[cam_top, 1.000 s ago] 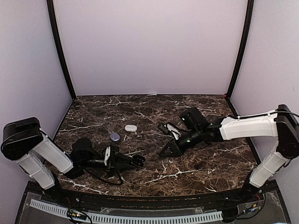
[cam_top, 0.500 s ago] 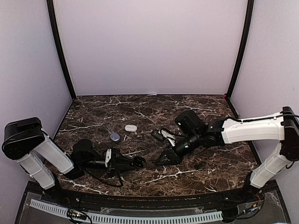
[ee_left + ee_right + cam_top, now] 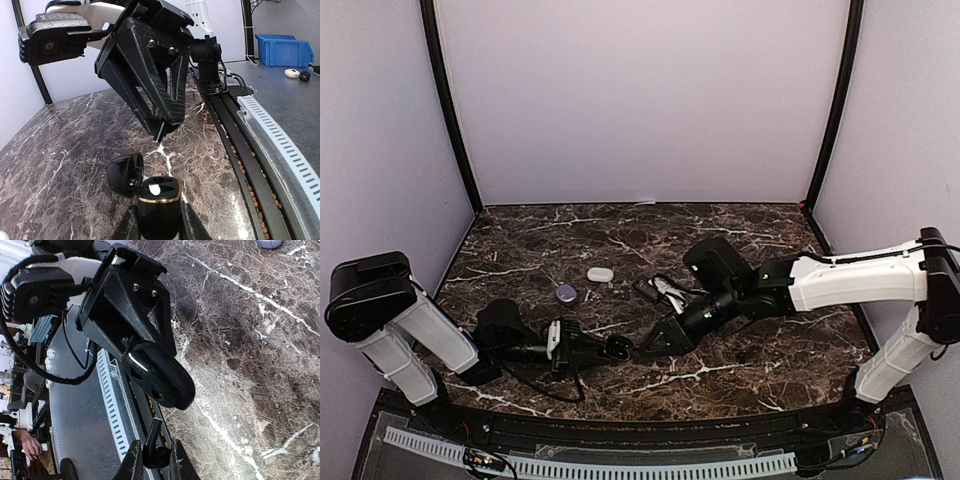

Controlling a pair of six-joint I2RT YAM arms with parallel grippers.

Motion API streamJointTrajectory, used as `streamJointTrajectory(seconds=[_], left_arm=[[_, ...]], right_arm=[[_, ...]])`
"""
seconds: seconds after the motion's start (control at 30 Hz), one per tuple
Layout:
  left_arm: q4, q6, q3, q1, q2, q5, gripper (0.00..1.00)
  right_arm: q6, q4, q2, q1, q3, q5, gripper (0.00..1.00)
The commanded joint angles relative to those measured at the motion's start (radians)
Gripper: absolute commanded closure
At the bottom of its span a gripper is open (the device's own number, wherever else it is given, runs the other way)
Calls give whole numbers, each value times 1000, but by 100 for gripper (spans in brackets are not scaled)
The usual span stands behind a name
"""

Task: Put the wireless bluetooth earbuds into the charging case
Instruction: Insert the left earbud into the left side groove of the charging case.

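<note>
From above, the left fingers [image 3: 592, 347] are clamped on the black charging case [image 3: 616, 347], low over the desk [image 3: 750, 365]. The tips of the right fingers [image 3: 652, 346] sit just beside it. A white case [image 3: 600, 274] and a purple case [image 3: 566, 293] lie farther back.

At the left wrist, the black charging case [image 3: 159, 207] stands upright between the left fingers [image 3: 128, 227], with its lid [image 3: 125, 174] swung open. The right fingers [image 3: 167, 117] point down just above it.

At the right wrist, the right fingers [image 3: 133, 465] pinch a dark earbud [image 3: 154, 452]. The black charging case [image 3: 162, 377] is close ahead, apart from the dark earbud.
</note>
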Motion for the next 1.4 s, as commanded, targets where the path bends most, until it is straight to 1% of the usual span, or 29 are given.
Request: streamJointTrajectory(seconds=[0.0,0.23,0.47,0.63,0.73,0.83,1.0,1.2,1.37], left_arm=[[2,20,15,-14,10,-27,88],[-4,41,14,-41,8,-29,88],[17,61,8,-52,16,5,88],[83,66,-14,-56,24,85,88],[162,61,-35,-58,36,122,88],[225,63,-54,-60,51,145,88],[297,78,-72,-63,73,139,88],[284,100,-68,-66,83,127,89],[216,152,-54,-84,78,79,90]], right_arm=[[76,79,1,22,9,7,89],[29,19,-22,38,26,47,90],[-17,-42,-72,27,22,151,91],[-50,-55,-140,-7,-6,194,91],[-70,-53,-188,-26,-29,214,91],[-93,-42,-225,-32,-57,216,91],[-117,-28,-243,-32,-86,196,91],[-138,-9,-235,-32,-105,159,91],[-144,-4,-225,-32,-111,140,91]])
